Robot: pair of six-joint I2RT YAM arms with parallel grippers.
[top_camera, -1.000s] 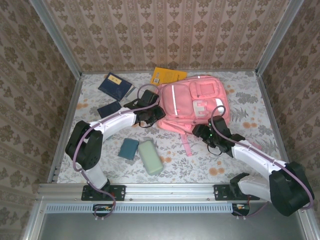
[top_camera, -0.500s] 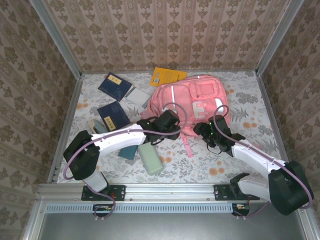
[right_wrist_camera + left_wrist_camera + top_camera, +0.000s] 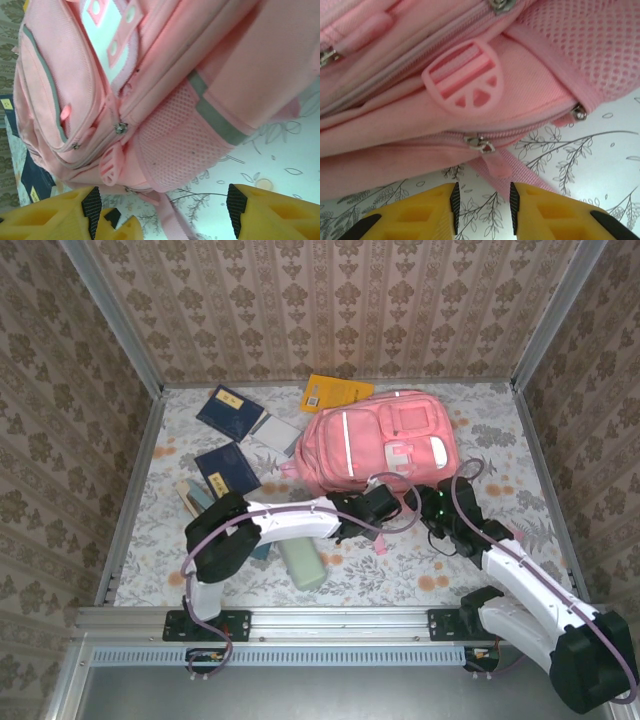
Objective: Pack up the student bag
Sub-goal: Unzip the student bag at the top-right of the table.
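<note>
The student bag (image 3: 385, 443) is a big pink backpack with white stripes, lying flat at the back middle of the table. My left gripper (image 3: 383, 504) sits at the bag's near edge, reaching in from the left. In the left wrist view its yellow fingers (image 3: 427, 212) stand open around bare tablecloth, with a metal zipper pull (image 3: 480, 144) and its pink tab just ahead of the tips. My right gripper (image 3: 438, 508) hovers close by on the right, wide open (image 3: 162, 210), facing the bag's mesh side pocket (image 3: 187, 140). A pink strap (image 3: 382, 540) trails toward the front.
Two dark blue books (image 3: 228, 408) (image 3: 226, 468), a grey notebook (image 3: 276, 430) and a yellow book (image 3: 338, 392) lie left of and behind the bag. A pale green case (image 3: 300, 558) and a teal block (image 3: 262, 546) lie under the left arm. Patterned walls ring the table.
My left arm has swung from the bag's left side round to its near edge, uncovering the lower blue book. My right gripper has backed off a little to the right.
</note>
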